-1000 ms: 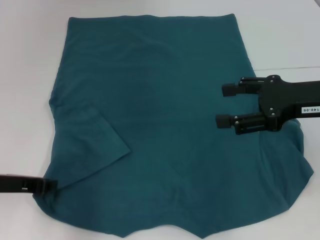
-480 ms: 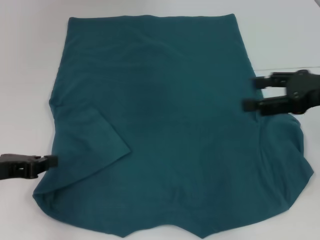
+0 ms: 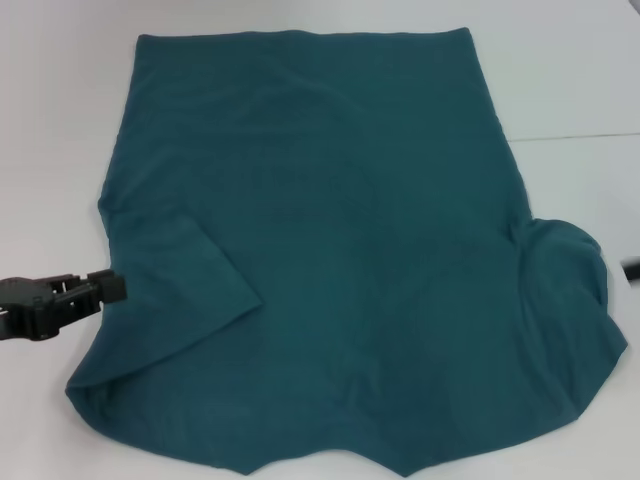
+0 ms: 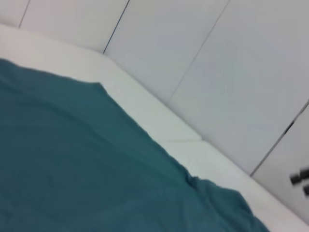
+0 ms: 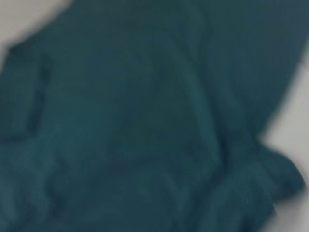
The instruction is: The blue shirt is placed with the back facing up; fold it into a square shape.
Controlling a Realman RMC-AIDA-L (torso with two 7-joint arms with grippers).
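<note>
The blue shirt (image 3: pixel 330 250) lies spread on the white table (image 3: pixel 560 80), plain side up, its straight hem at the far end. Its left sleeve (image 3: pixel 175 295) is folded inward over the body. Its right side is bunched in a rounded fold (image 3: pixel 565 265). My left gripper (image 3: pixel 105 289) hovers at the shirt's left edge, beside the folded sleeve, holding nothing that I can see. Only a dark sliver of my right gripper (image 3: pixel 632 268) shows at the right edge of the head view, off the cloth; it also shows far off in the left wrist view (image 4: pixel 301 178). The shirt fills the right wrist view (image 5: pixel 145 121).
A seam in the table (image 3: pixel 580 136) runs along the right side. Bare white table surrounds the shirt on the left, far and right sides. White wall panels (image 4: pixel 203 58) rise behind the table.
My right gripper has pulled back to the right, off the shirt and almost out of view. My left gripper has moved from the shirt's near left corner farther up along its left edge.
</note>
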